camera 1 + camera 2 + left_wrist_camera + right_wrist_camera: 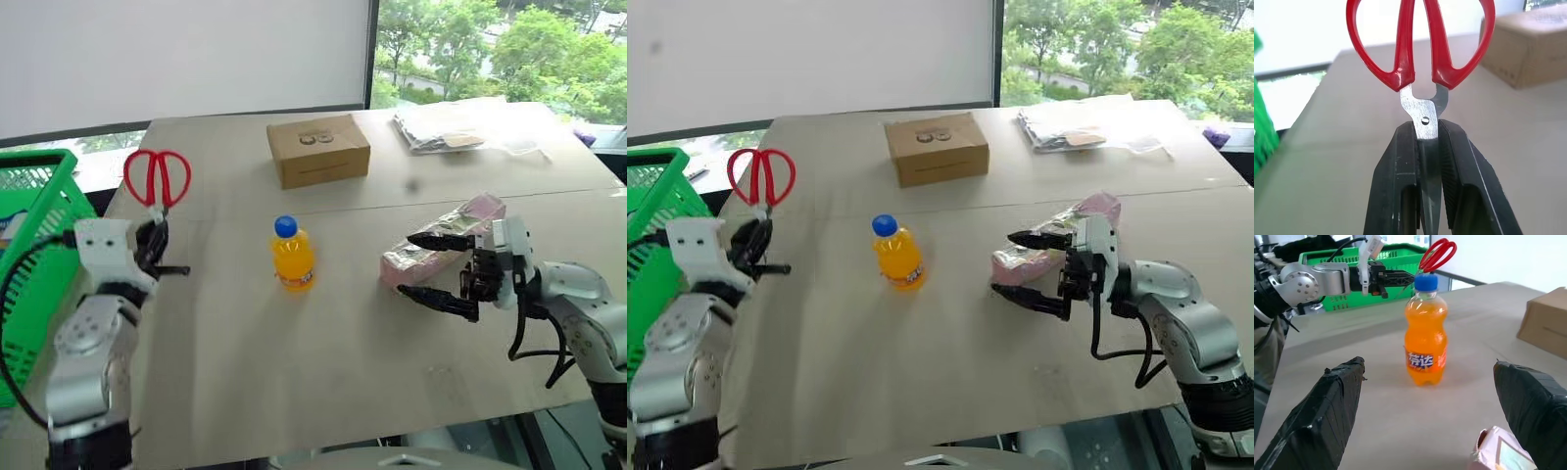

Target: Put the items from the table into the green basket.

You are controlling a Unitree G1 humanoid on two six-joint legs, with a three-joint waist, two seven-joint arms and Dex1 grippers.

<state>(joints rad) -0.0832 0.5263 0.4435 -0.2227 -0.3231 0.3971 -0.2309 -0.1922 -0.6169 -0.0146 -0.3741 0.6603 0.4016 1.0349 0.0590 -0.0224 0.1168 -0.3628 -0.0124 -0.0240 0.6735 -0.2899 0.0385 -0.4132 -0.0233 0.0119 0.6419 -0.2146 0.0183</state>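
Scissors (1420, 58) clamped in left end effector (157, 245); handles up

Red-handled scissors (1420, 54): glossy smooth plastic loops, bare steel blades with a dull sheen. Black gripper fingers (1454, 186): matt, ribbed pads. Orange-drink bottle (1425, 340): clear shiny plastic, blue cap. Beige-grey tabletop (323, 372): matt, smooth. Brown box (318, 149): matt cardboard. Green basket (39, 225): slotted plastic. Pink pack (446, 240): silvery printed wrap.

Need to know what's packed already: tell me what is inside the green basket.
Something white and blue shows through the bright green slotted plastic basket wall; it cannot be identified, and the picture's left edge cuts off the rest of the basket.
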